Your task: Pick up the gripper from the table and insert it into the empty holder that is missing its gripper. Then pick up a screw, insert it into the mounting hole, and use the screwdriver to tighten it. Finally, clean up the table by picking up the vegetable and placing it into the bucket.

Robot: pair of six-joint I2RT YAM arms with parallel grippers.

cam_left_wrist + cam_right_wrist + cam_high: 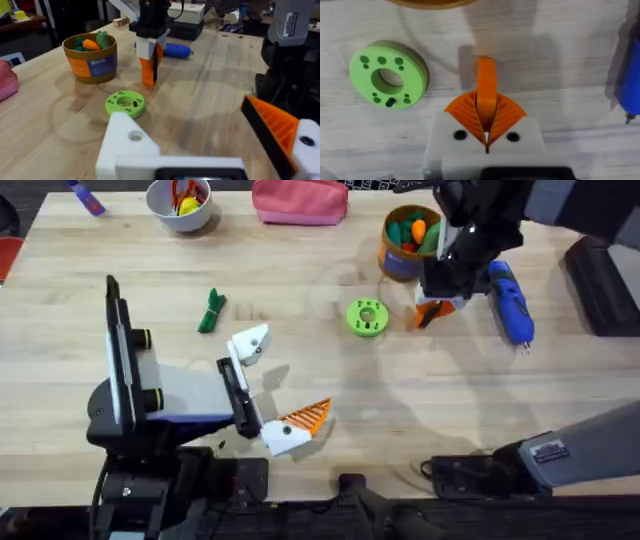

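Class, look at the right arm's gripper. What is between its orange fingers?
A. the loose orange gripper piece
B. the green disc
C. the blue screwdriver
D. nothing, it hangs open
A: in the right wrist view the right gripper is closed on the gripper, above the table between green disc and screwdriver.

From the overhead camera we look down and forward across the wooden table [300,370], both arm bases at our near edge and a pink pouch [300,202] along the far side. From the left wrist we look low across the boards, nearly level, towards the bucket [91,56], the green disc [125,103] and the right gripper [149,75] farther off. From the right wrist we look almost straight down from close above, the right gripper's fingers pressed on the gripper [486,90]. All three views share one patch: the green disc, the bucket beside it and the blue screwdriver [510,300].
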